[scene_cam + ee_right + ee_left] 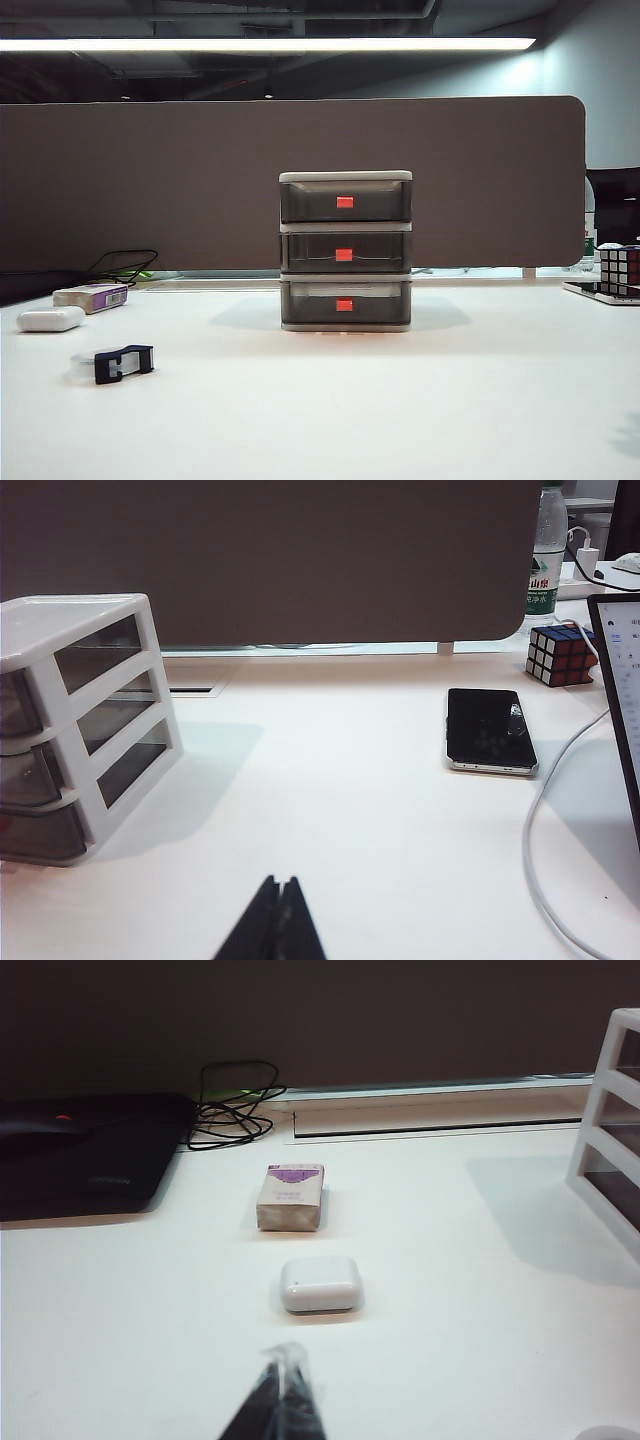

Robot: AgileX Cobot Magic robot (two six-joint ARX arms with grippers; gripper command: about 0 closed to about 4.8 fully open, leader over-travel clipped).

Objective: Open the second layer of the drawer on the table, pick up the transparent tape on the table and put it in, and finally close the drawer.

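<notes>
The drawer [345, 250] stands mid-table, a pale grey frame with three smoky grey tiers, all pushed in. Its second layer [345, 252] carries a red-orange tab. The transparent tape [112, 363], a clear roll in a black cutter, lies on the table [400, 400] at the front left. Neither gripper shows in the exterior view. My left gripper [283, 1365] is shut over bare table, a pale translucent fleck at its tips; the drawer frame [610, 1140] is off to one side. My right gripper [279, 882] is shut and empty, the drawer [90, 720] well away from it.
A white oval case [50, 319] and a purple-and-white box [92, 296] lie left of the drawer, beyond the tape. A phone [487, 730], a white cable [545, 860], a puzzle cube [560, 653] and a screen edge [615, 700] occupy the right. A brown partition [150, 180] backs the table.
</notes>
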